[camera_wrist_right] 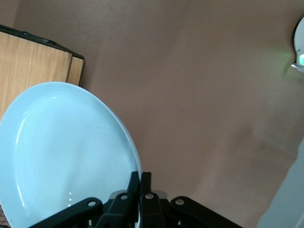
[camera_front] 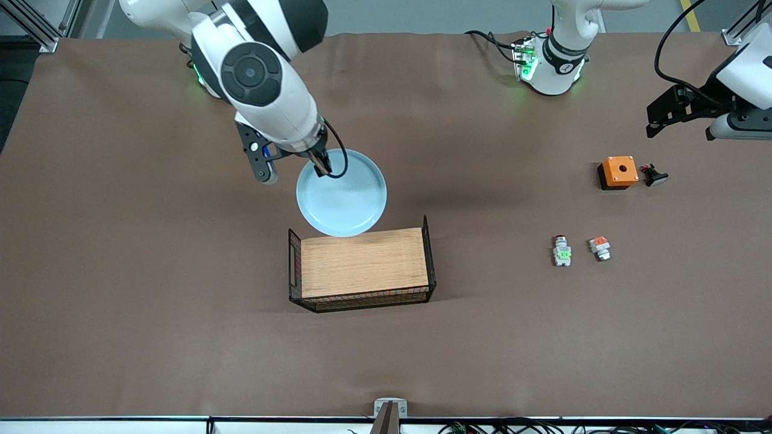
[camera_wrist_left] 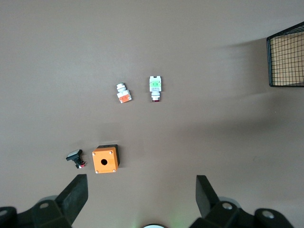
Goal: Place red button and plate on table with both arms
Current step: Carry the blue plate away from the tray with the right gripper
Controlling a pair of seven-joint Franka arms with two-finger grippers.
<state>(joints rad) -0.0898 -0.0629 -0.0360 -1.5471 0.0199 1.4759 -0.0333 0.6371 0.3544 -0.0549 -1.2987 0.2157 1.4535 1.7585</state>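
wooden board [camera_front: 360, 262] sits nearest. right pincer [camera_front: 321, 166] is clamped on the plate [camera_front: 342, 202] rim, carrying it over the desk [camera_front: 151, 271] beside the board, not yet down. red button [camera_front: 562, 251] already rests on the desk; left pincer [camera_wrist_left: 141, 197] hovers wide open, empty.

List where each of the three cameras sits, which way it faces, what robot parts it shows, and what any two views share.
Front view: high across the table, facing both bases; shows both arms, right pincer shut on the plate rim, left pincer waiting open.
Left wrist view: looks down past its own open fingers at the red button, orange-block piece and orange box.
Right wrist view: looks along its shut pincer at the plate.
Shared: the wooden board shows in all three; the plate in front and right wrist.
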